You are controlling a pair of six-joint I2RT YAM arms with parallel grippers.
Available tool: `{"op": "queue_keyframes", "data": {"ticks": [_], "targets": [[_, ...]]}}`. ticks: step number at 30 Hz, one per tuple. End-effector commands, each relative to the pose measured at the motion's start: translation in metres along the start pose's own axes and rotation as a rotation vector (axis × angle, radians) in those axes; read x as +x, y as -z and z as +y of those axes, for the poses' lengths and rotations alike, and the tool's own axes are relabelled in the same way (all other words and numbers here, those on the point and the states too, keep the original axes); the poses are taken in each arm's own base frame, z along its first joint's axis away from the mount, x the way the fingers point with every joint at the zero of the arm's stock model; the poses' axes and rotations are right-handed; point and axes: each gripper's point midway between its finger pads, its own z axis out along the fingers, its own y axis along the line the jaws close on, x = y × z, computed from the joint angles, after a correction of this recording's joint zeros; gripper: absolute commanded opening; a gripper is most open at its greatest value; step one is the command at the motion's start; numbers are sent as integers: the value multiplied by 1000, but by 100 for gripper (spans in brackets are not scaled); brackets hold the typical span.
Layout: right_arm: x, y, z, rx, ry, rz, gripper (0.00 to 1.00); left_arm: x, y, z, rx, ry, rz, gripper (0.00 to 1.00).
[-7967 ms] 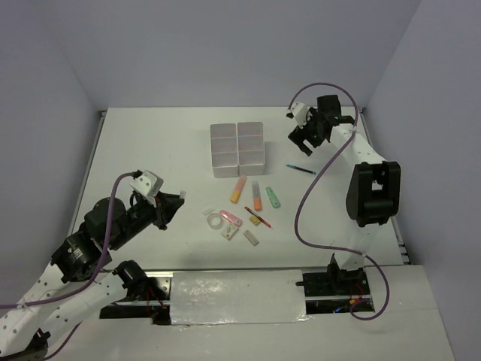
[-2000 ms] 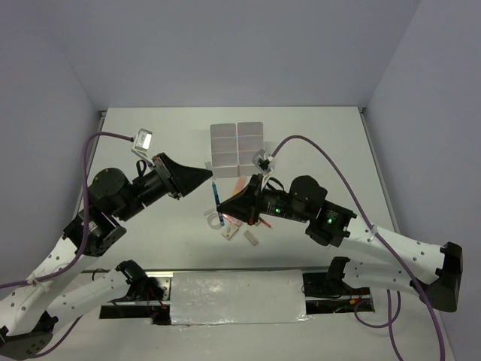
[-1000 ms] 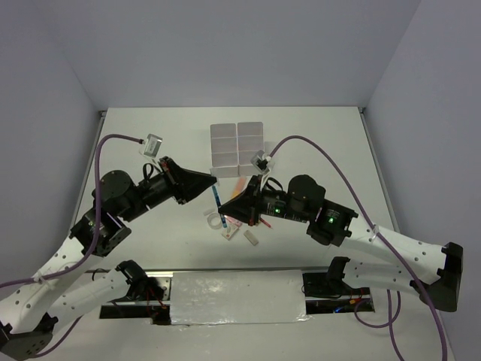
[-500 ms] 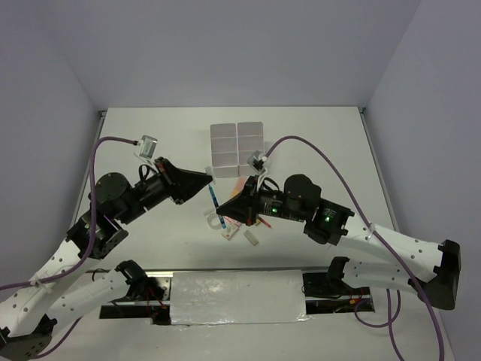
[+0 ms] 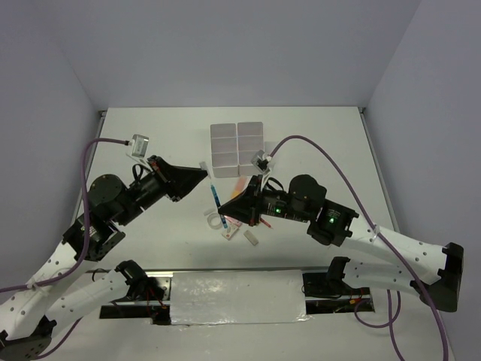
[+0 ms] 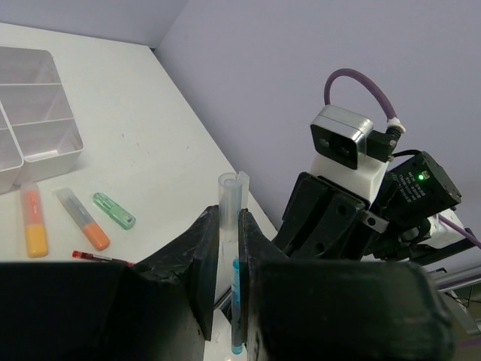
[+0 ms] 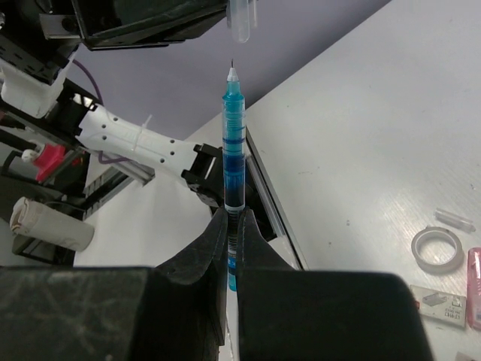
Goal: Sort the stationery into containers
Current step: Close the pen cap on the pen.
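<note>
from above, the left gripper (image 5: 203, 170) pinches a clear cap (image 5: 203, 165) over the middle of the table (image 5: 150, 135), on the near side of the boxes (image 5: 237, 148). the right gripper (image 5: 225, 204) is clamped on a blue pen (image 5: 216, 197), which points up toward the cap with its tip close under it. both arms reach inward from their own sides, noses aimed at each other, the left one higher. below the pen a tape ring (image 5: 214, 220) and erasers (image 5: 229, 233) lie on the table, and the right arm hides most of the highlighters. in the left wrist view the cap (image 6: 228, 214) stands upright in the narrow slot of the left gripper (image 6: 229, 226), gripped on both sides, with the pen (image 6: 236, 308) showing blue just below it. beyond, three highlighters (image 6: 83, 218) lie in a row near the boxes (image 6: 45, 139), a red pen (image 6: 94, 256) lies beside them, and the right arm's camera (image 6: 344, 147) rises close ahead. in the right wrist view the right gripper (image 7: 231, 226) is closed tight on the lower barrel of the pen (image 7: 234, 150), which stands upright. its fine tip sits just under the cap (image 7: 242, 19), a little to the left of it and apart. the tape ring (image 7: 436, 248) and an eraser (image 7: 440, 297) lie on the table well below.
</note>
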Motion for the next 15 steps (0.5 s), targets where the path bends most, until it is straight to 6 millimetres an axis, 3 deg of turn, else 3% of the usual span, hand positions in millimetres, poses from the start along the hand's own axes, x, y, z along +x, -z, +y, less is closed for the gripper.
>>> {"op": "queue_keyframes", "data": {"ticks": [1,15], "targets": [[-27,5,21,-56,37,-72,0,-17,2,-14,40,-9,-55,0],[-32,-2,17,-35,60,-73,0,-9,-1,-25,102,23,-10,0]]}}
